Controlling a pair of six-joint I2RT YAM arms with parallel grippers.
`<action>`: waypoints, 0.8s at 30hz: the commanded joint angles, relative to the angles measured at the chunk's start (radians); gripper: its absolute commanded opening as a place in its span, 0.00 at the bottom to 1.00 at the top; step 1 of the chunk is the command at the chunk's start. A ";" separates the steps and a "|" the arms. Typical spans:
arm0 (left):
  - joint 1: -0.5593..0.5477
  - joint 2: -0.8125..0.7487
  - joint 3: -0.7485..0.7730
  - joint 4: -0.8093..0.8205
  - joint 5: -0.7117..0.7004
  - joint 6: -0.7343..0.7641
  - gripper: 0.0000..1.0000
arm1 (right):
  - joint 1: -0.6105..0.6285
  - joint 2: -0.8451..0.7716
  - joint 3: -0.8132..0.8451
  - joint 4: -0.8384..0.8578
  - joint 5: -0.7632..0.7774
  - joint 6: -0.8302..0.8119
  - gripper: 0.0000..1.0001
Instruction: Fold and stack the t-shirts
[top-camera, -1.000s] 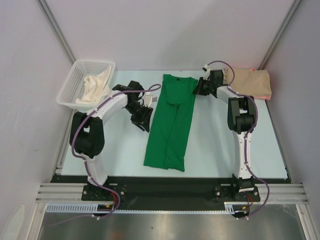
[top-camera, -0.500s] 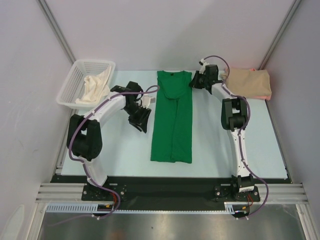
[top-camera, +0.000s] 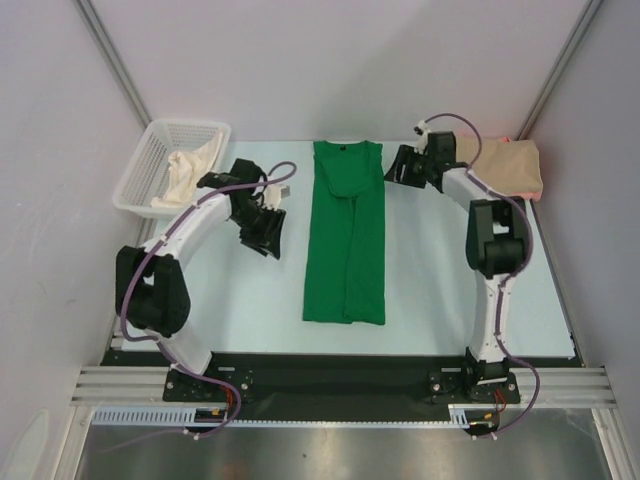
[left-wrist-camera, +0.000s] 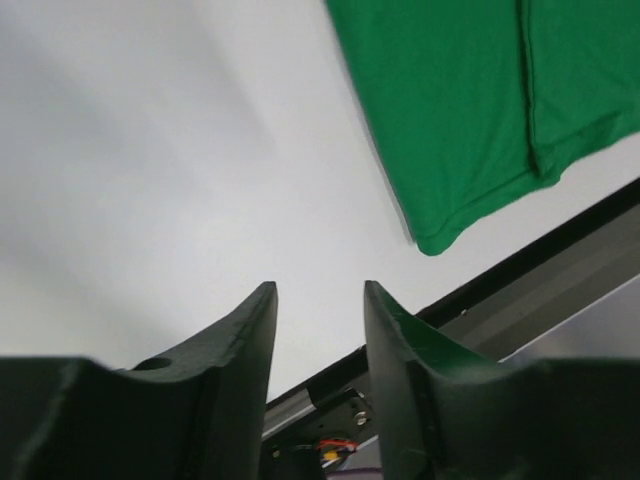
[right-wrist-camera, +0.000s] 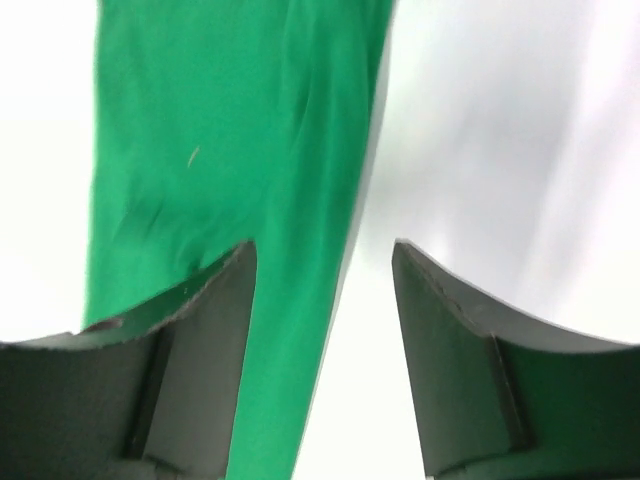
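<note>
Nearest, at 6 o'clock on the table (top-camera: 250, 300): the bottom hem of the green t-shirt (top-camera: 345, 240), close to the dark rail. Lies flat as a long thin strip, sides tucked in, neck far off at 12 o'clock. Looks half done, likely set straight like this to make the end-to-end fold easy.

Next, at 9 o'clock from the strip: the left claw (top-camera: 270, 243). Hangs over bare table, near the shirt but not touching. Fingers partly apart with nothing between them, plain in the left wrist view (left-wrist-camera: 318, 290). Probably parked there to keep out of the way.

Farther back, at 1 o'clock from the strip: the right claw (top-camera: 397, 170). Fingers apart and gripping nothing, with the shirt's right edge lying below the gap (right-wrist-camera: 322, 250). Hard to tell whether touching the cloth.

Farthest, at 2 o'clock: the tan t-shirt (top-camera: 505, 165), folded small, pink edge (top-camera: 535, 195) peeking out on its right side. Seems to be the bottom of the stack, waiting for the green one.

At 10 o'clock: the white basket (top-camera: 150, 165) holding a cream cloth (top-camera: 190, 170).
</note>
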 joint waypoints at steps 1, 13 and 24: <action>0.066 -0.059 -0.019 0.029 -0.030 -0.084 0.47 | -0.024 -0.274 -0.168 -0.059 -0.061 0.048 0.63; 0.061 -0.057 -0.310 0.213 0.246 -0.274 0.57 | 0.166 -0.860 -1.045 -0.105 -0.198 0.240 0.55; -0.032 -0.020 -0.435 0.396 0.266 -0.398 0.54 | 0.168 -0.946 -1.248 -0.188 -0.151 0.267 0.54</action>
